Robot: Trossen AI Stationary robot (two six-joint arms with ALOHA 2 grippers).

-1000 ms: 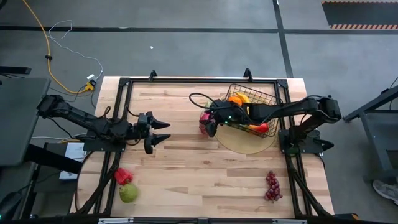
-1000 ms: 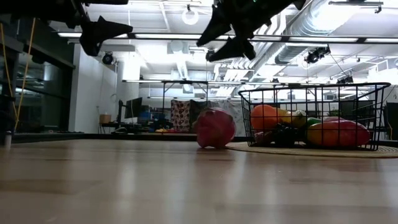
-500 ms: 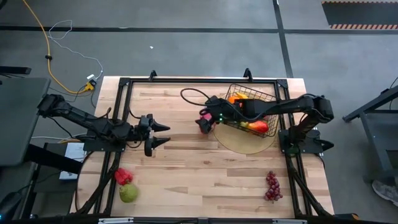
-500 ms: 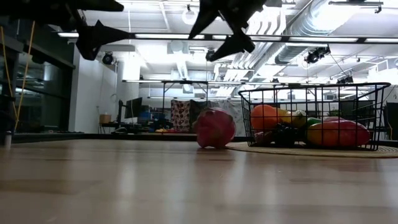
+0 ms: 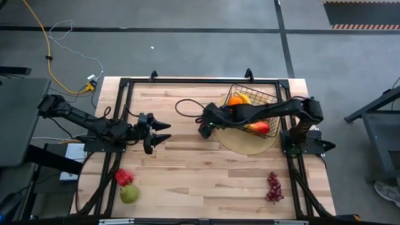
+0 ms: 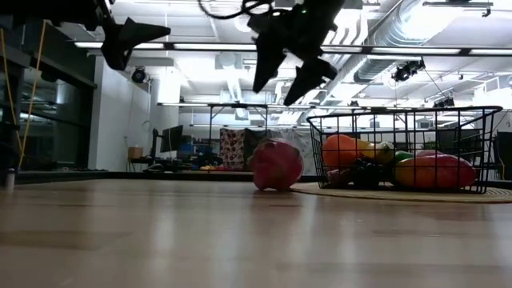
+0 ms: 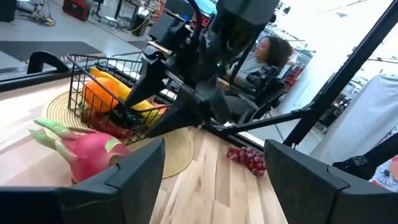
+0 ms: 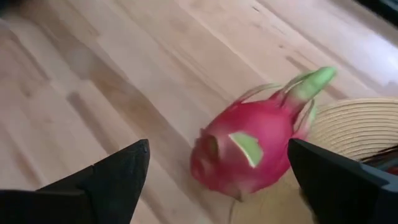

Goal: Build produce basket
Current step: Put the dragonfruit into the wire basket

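Note:
The black wire basket (image 5: 255,107) stands on a round tan disc (image 5: 245,144) at the table's far right and holds an orange, a banana and a red piece, among others. A pink dragon fruit (image 6: 277,164) lies on its side on the wood just left of the disc, its green tip (image 8: 314,83) over the disc's rim. My right gripper (image 6: 278,85) hangs open above it, slanting down, a finger on either side in the right wrist view (image 8: 219,149), touching nothing. My left gripper (image 5: 164,132) waits open at mid-left, held level above the table.
Purple grapes (image 5: 273,186) lie near the front right corner. A red pepper (image 5: 124,177) and a green pear (image 5: 129,194) lie at the front left. A black cable (image 5: 184,107) loops off the right arm. A seated person (image 7: 268,57) shows beyond the table.
My right gripper has tipped from a shallower to a steeper slant over the dragon fruit, its fingertips now lower and wider apart. The dragon fruit has kept still.

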